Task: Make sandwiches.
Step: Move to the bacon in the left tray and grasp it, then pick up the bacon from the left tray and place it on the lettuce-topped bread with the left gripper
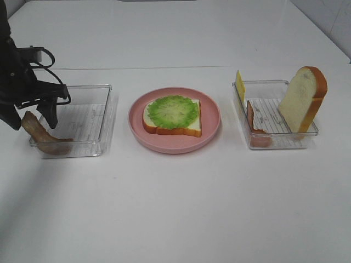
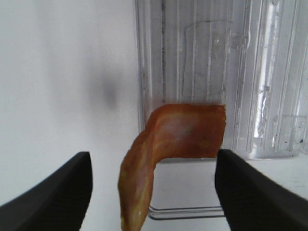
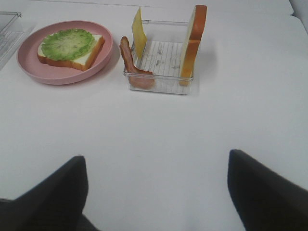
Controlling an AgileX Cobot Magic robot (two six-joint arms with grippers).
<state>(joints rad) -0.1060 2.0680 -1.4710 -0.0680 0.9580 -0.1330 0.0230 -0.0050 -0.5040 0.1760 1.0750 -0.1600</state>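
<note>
The left gripper's (image 2: 153, 161) black jaws stand wide apart over the near left corner of a clear ribbed plastic tray (image 1: 93, 109). A reddish-brown toy bacon strip (image 1: 41, 134) lies between them, and neither jaw touches it. One end of the strip rests on the tray floor; the other curls up over the tray's left wall. The right gripper's (image 3: 155, 159) jaws are also spread wide, with nothing between them, above bare tabletop nearer than the food.

The tabletop (image 1: 175, 208) is plain glossy white, with a faint seam running across it beyond the trays. At the far right corner a white tiled wall (image 1: 334, 16) shows.

In the middle sits a round pink plate (image 1: 175, 148). It carries a white toy bread slice with orange-brown crust (image 1: 192, 127), lying flat with a green ruffled lettuce leaf (image 1: 173, 111) on top. To the right stands a second clear plastic tray (image 1: 274, 143). It holds a thin yellow cheese slice (image 1: 239, 86) upright at its far left corner, a second bacon strip (image 1: 252, 123) leaning on its left wall, and a second bread slice (image 1: 304, 98) propped against its right wall.

Small dark marks on the tray floors are too small to read.
</note>
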